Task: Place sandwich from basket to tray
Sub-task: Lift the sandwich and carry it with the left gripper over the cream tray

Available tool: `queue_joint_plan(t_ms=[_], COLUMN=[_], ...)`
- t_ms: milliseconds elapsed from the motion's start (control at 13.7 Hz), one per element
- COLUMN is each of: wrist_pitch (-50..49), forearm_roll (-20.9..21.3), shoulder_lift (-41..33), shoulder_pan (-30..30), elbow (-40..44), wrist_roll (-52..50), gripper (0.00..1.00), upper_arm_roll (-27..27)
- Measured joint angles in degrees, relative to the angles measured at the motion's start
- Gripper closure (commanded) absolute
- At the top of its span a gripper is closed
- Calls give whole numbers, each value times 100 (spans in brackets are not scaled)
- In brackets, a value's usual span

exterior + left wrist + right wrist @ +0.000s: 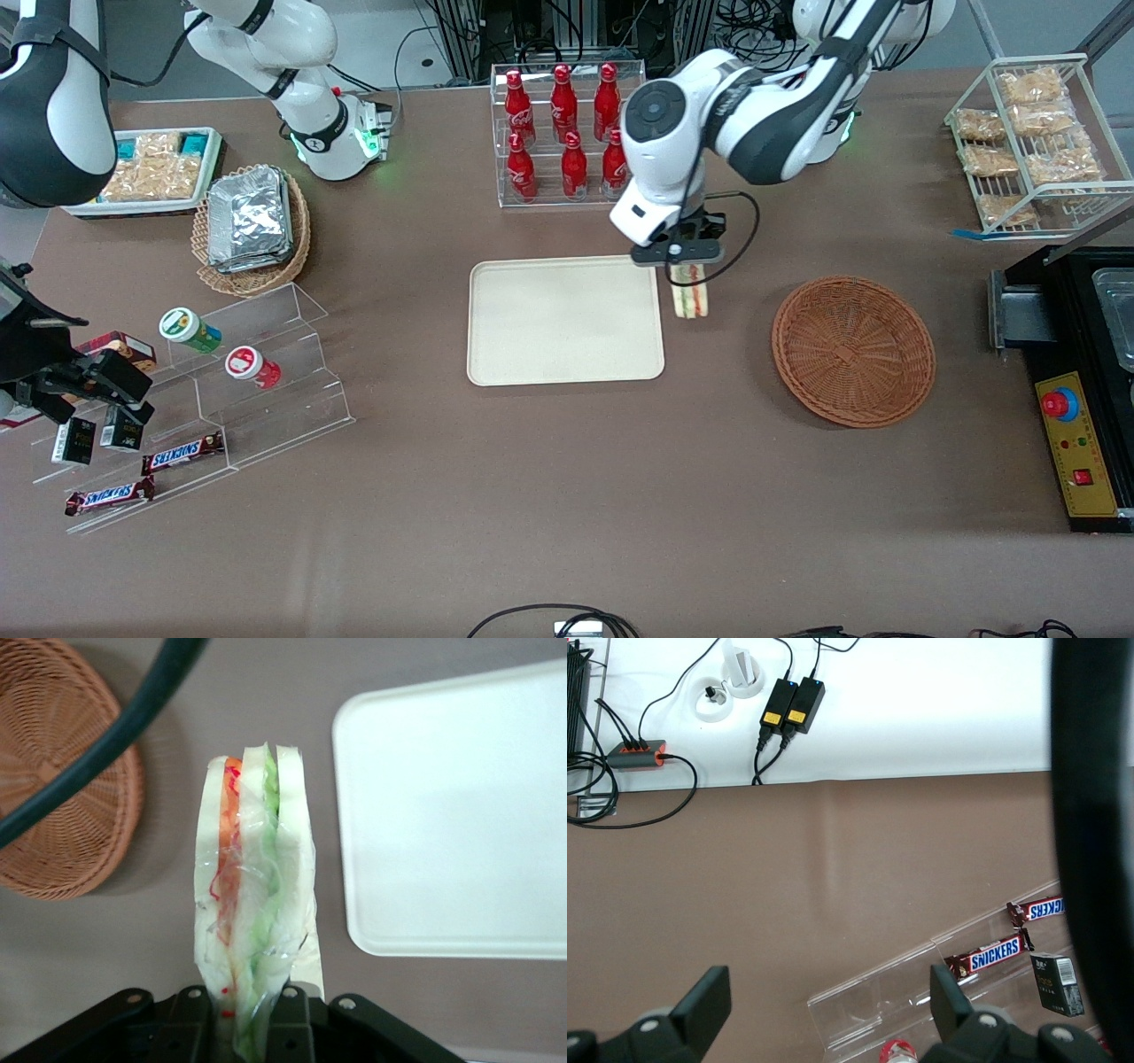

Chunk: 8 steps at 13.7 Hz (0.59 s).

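We see the hand (688,262) closed tight on the sandwich (692,299), its fingers (288,1028) pinching one end of the wrapped wedge, which hangs below it above the brown bench (567,496), between the cream tray (564,321) and the reddish-brown wicker basket (853,350), just beside the tray's rim. The sandwich shows pale bread slices with an orange-red stripe and a green stripe under clear film.

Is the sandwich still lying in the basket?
No, the gripper holds the sandwich above the table between the empty basket and the tray.
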Motion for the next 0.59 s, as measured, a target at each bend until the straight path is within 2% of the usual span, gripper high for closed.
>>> queue_joint_plan(t_ms=[220, 585], wrist_pitch=[11, 183], forearm_roll=[193, 923], shoulder_lift=[576, 1600], shoulder_pan=[-347, -695], elbow=[388, 846], wrist_roll=[0, -536], gripper=[100, 95], upper_arm_roll=[1, 6])
